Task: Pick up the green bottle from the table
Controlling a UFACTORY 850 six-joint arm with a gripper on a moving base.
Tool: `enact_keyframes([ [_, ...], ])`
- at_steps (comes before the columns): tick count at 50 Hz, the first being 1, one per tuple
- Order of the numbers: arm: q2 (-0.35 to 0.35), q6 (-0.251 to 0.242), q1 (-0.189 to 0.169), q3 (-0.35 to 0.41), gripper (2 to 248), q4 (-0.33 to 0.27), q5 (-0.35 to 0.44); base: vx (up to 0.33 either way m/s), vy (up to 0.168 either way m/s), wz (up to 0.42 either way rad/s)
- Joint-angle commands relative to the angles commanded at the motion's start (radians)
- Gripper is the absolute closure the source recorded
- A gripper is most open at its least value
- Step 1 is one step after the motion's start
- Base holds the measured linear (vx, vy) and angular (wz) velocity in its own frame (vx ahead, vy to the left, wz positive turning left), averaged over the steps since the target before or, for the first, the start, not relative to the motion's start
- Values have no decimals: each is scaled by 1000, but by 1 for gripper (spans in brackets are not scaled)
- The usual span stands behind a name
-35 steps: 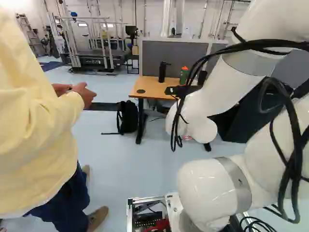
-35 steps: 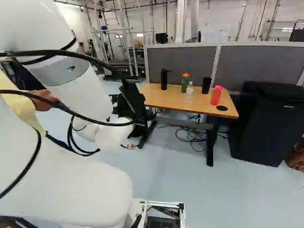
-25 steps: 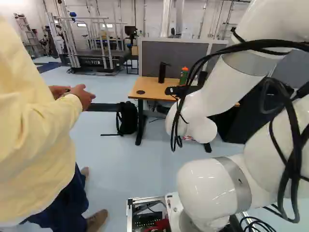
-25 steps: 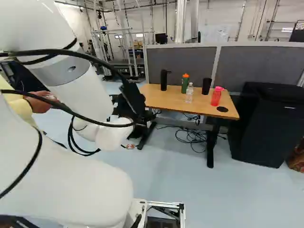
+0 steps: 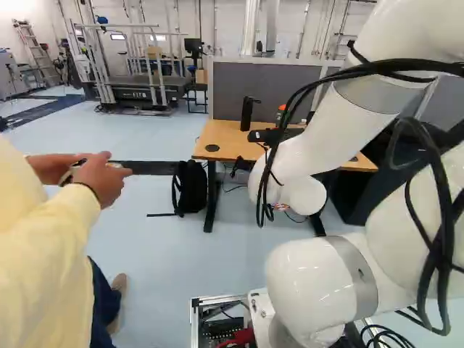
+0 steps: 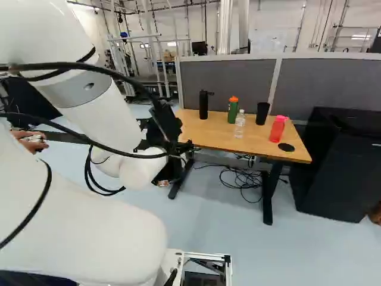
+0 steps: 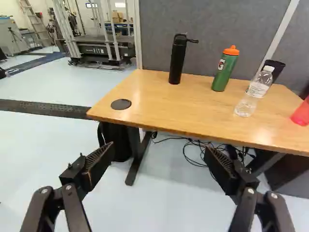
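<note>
The green bottle with an orange cap stands upright on the wooden table, between a black bottle and a clear one. In the right base view the black gripper shows partly, beyond my white wrist and before the table's near left side. From the wrist view, the gripper is open, its fingers wide apart with nothing between them; the green bottle is ahead, beyond the table's near edge. Cables and the arm mostly hide this bottle in the left base view.
Black bottle, clear bottle, black cup and red bottle share the table. A grey partition stands behind. Backpack and loose cables lie around the table legs. A black cabinet is beside it. A person stands close at left.
The base has moved closer to the table, which shows larger in both base views. My arm holds its pose over its lowest joint. The person has shifted leftward in the left base view.
</note>
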Motion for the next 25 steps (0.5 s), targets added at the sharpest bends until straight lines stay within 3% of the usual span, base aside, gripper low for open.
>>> enact_keyframes([
  [25, 0, 0, 0, 0, 3, 0, 0, 298, 8, -27],
])
